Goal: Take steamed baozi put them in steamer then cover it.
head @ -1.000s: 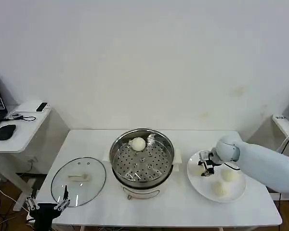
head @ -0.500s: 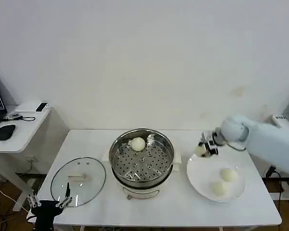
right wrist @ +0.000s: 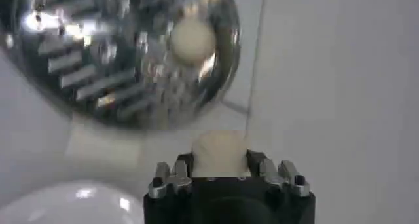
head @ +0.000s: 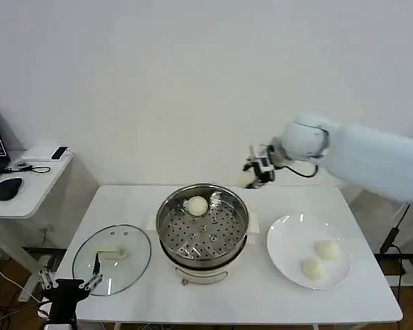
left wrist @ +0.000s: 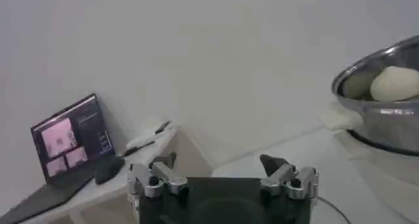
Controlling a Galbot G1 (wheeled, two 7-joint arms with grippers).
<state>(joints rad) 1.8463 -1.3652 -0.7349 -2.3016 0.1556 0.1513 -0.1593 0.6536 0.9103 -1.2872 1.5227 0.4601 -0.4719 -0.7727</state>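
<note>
overhead, white wall (head: 193,82) behind white table (head: 372,302).

The left gripper (left wrist: 222,179) sat low in the left wrist view, its two metal fingers spread wide apart with nothing between them, above a dark gripper body. Beyond it, part of the shiny steel steamer (left wrist: 386,114) stood on the white table (left wrist: 288,160), with one pale, round baozi (left wrist: 395,84) resting inside near its rim. Farther off, an open laptop (left wrist: 69,143) with a lit screen sat on a side table (left wrist: 154,140) before a plain white wall (left wrist: 209,48).
</note>
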